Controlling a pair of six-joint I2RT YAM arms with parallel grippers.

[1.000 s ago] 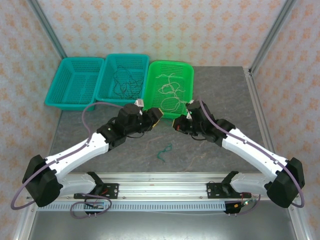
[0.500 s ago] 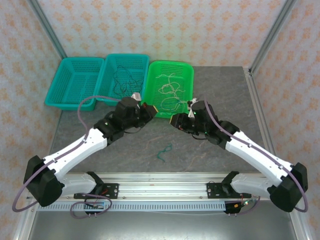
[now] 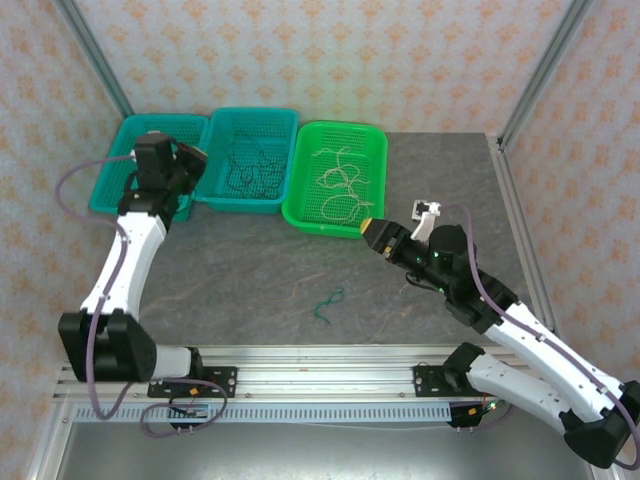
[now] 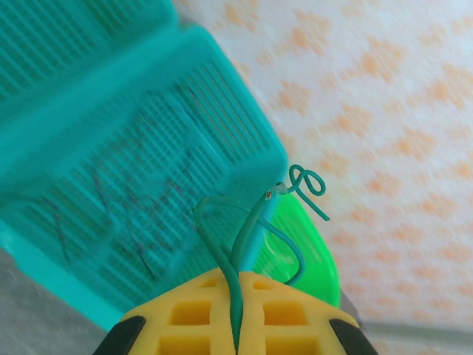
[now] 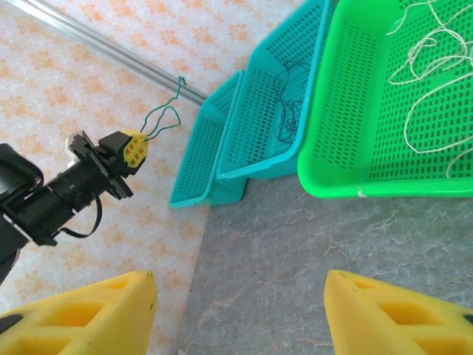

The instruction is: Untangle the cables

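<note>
The left fingers are raised in the air; in the top view they sit over the right edge of the leftmost teal basket. They are pressed together on a green cable, whose loops and curled end stand up out of the yellow tips. Just right of those fingers, the middle teal basket holds the dark cables in a loose tangle. Further right, close beside it, the green basket carries the cream-white cables, spread as squiggles. On the grey tabletop, between the two arms and nearer the right fingers, a short green-teal cable lies alone in a small squiggle. The right fingers sit just off the green basket's near right corner. They are spread wide apart with nothing between them.
</note>
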